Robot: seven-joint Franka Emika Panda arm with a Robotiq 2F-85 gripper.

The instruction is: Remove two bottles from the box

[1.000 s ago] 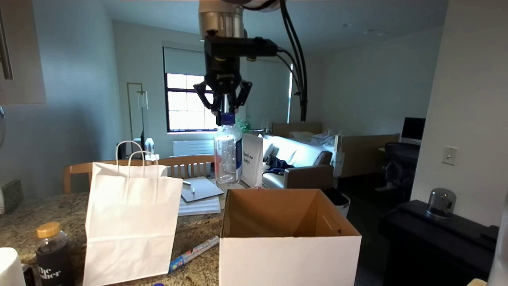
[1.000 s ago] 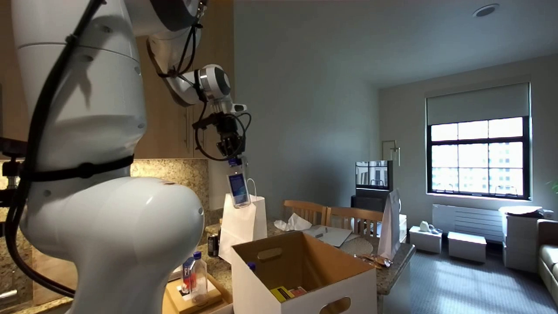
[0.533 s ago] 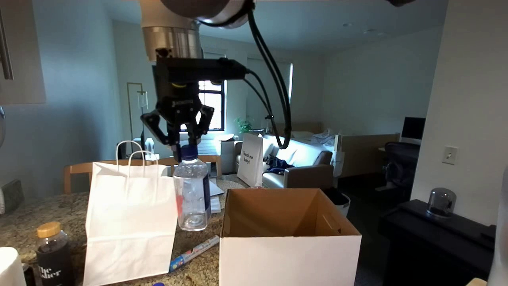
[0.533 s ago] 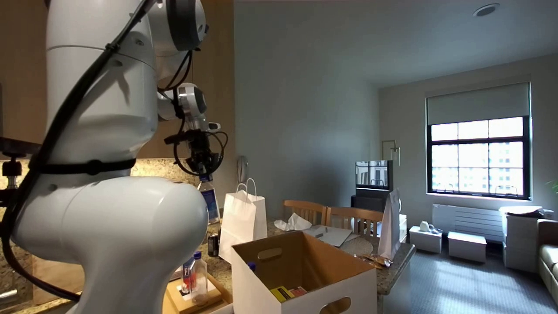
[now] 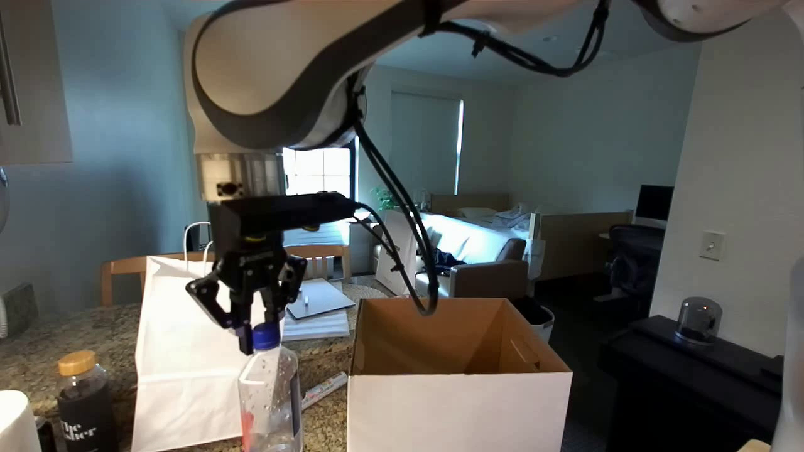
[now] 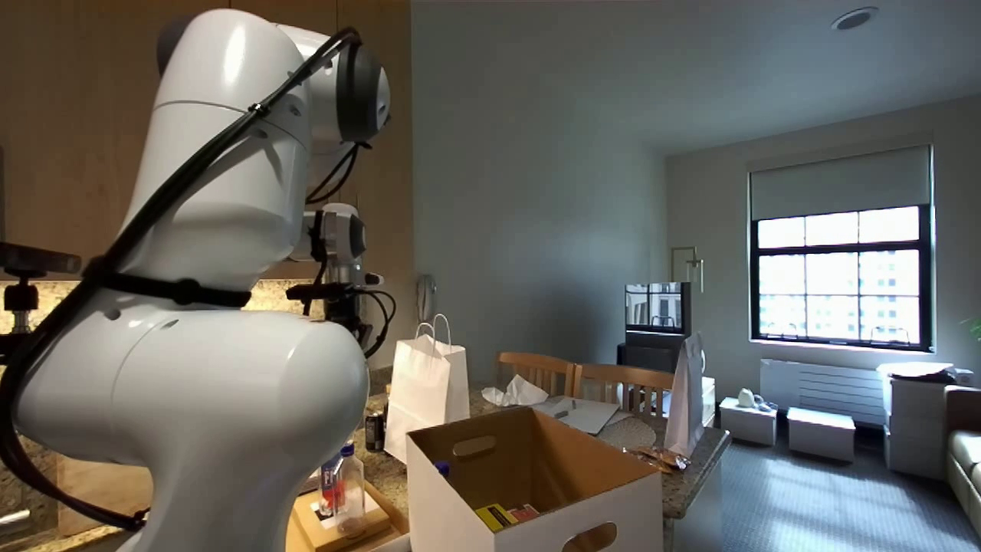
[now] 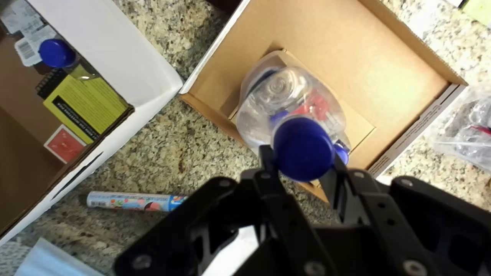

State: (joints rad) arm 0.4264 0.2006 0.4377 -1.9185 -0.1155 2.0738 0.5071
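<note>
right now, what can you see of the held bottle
The held bottle is clear, seemingly plastic, with a blue cap, droplets, a red patch and a dark label. It's nearly upright, the end effector shut on its cap, over an open carton in the wrist view. Whether its base touches anything, I can't tell.

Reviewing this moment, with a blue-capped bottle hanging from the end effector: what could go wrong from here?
Slip or swing: the end effector grips the held bottle only by its blue cap, so the bottle may tilt or pull free if it touches something.
Collision: in the wrist view it overlaps the cardboard tray, which already has a standing bottle in it; lowering it there might topple that one.
</note>
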